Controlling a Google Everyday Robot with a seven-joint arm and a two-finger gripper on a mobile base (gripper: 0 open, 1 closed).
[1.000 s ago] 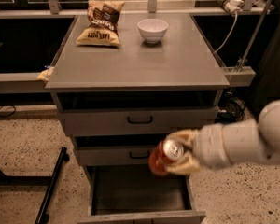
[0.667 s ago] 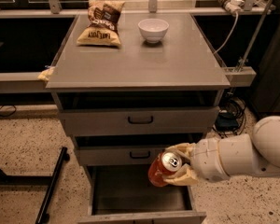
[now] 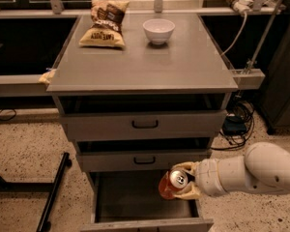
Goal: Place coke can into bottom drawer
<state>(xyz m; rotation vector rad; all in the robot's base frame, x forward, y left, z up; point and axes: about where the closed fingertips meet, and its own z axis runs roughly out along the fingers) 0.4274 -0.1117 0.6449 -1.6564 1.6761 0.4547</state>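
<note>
The coke can (image 3: pixel 171 184) is red-orange with a silver top and pull tab. My gripper (image 3: pixel 184 181) is shut on it, reaching in from the right on a white arm. The can is tilted and held over the right side of the open bottom drawer (image 3: pixel 135 197), just below the middle drawer front. The drawer's flat grey tray shows to the left of the can.
A grey cabinet top (image 3: pixel 145 62) holds a chip bag (image 3: pixel 105 23) and a white bowl (image 3: pixel 159 30). The top drawer (image 3: pixel 145 124) and middle drawer (image 3: pixel 144 160) are slightly ajar. A black stand leg (image 3: pixel 55 192) lies at the left. Cables (image 3: pixel 237 124) lie on the floor at the right.
My gripper and the coke can have moved down and slightly left, from in front of the middle drawer to over the open bottom drawer.
</note>
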